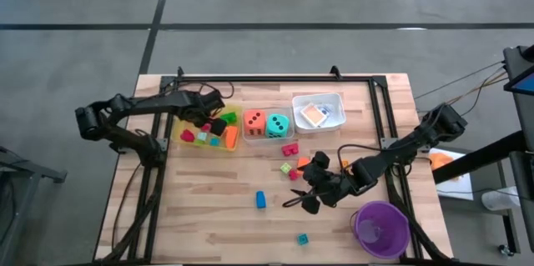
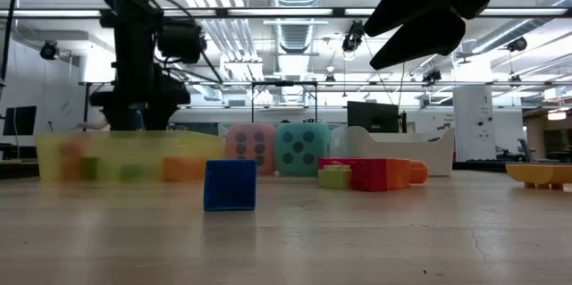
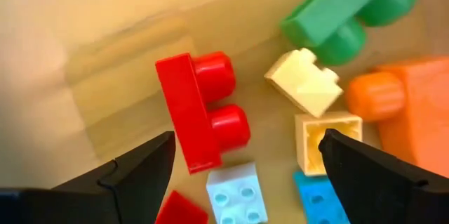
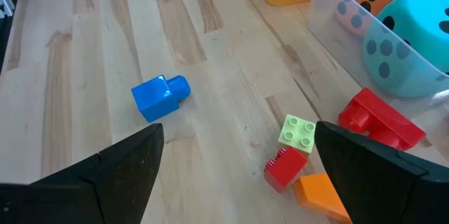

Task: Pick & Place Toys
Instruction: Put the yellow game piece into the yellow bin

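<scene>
Yellow plastic forms the tray (image 1: 234,143) at the table's left, and the left gripper (image 1: 219,122) hangs over it with fingers spread wide and nothing between them. In its wrist view a red block (image 3: 200,112) lies on the tray floor between the two fingers, with a green block (image 3: 347,13), cream blocks (image 3: 306,80) and an orange block (image 3: 393,104) beside it.

Next comes a clear tray holding the orange die (image 1: 254,122) and the teal die (image 1: 279,124), then a white tray (image 1: 334,99) with small cards (image 1: 314,114).

On the bare wood below the dice lie a blue block (image 1: 260,199), a pale green block (image 1: 286,168) and a red block (image 1: 289,149). The right gripper (image 1: 305,197) hovers just right of the blue one, wide open and empty; that block lies ahead of its fingers, apart from both. A purple cup (image 1: 381,227) stands at the right front, a small teal block (image 1: 302,238) left of it.

The table (image 1: 209,216) is pale planked wood. Behind it the low view shows a room with bright ceiling lights and monitors.
</scene>
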Robot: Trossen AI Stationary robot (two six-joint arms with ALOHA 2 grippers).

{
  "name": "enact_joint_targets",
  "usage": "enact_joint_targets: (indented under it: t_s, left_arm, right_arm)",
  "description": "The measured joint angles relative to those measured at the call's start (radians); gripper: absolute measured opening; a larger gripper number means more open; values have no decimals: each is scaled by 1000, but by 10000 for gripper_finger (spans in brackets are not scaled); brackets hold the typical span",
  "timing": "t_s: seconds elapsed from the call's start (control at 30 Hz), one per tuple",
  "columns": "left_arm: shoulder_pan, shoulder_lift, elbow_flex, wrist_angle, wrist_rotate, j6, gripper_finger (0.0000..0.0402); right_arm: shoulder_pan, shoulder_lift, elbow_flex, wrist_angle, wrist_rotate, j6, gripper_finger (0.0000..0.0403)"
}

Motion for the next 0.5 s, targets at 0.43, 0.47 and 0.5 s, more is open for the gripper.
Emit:
enact_joint_targets:
  t_s: [0.43, 0.47, 0.5]
  left_arm:
    - [-329, 0, 185, -229, -149, -105, 349]
    - [-372, -1, 190, -224, -163, -118, 349]
    - [-415, -1, 193, -216, -179, -135, 349]
  right_arm:
    - [0, 0, 1, -56, 5, 91, 366]
    - [-1, 0, 1, -82, 13, 144, 366]
    - [-3, 0, 1, -115, 22, 199, 366]
